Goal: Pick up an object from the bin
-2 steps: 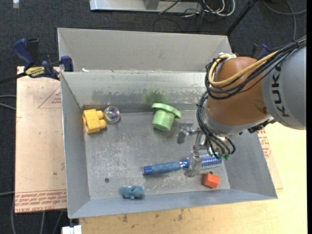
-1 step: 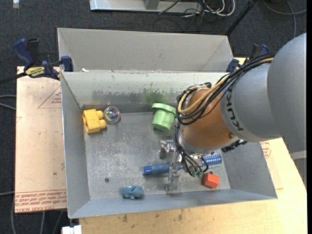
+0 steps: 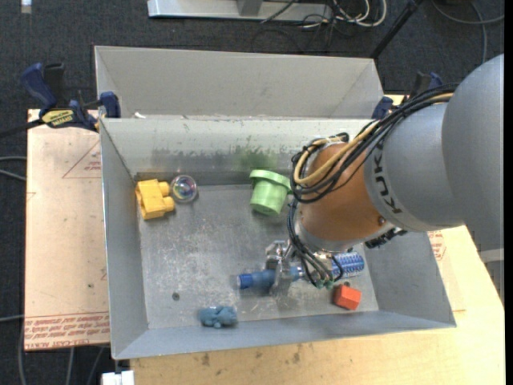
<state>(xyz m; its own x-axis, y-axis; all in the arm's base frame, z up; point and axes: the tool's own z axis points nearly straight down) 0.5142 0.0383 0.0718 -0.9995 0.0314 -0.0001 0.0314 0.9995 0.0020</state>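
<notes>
The gripper (image 3: 280, 273) meets the middle of a long blue bottle-like thing on the bin (image 3: 120, 239) floor; how far open it is, I cannot tell.

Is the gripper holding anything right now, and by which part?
Cannot tell. The gripper is down across the middle of a long blue bottle-like thing near the front of the bin; no grip shows.

The grey arm (image 3: 449, 167) slants down from the right, its orange, cable-wrapped wrist (image 3: 337, 207) just behind the lowered claw (image 3: 279, 269).
</notes>
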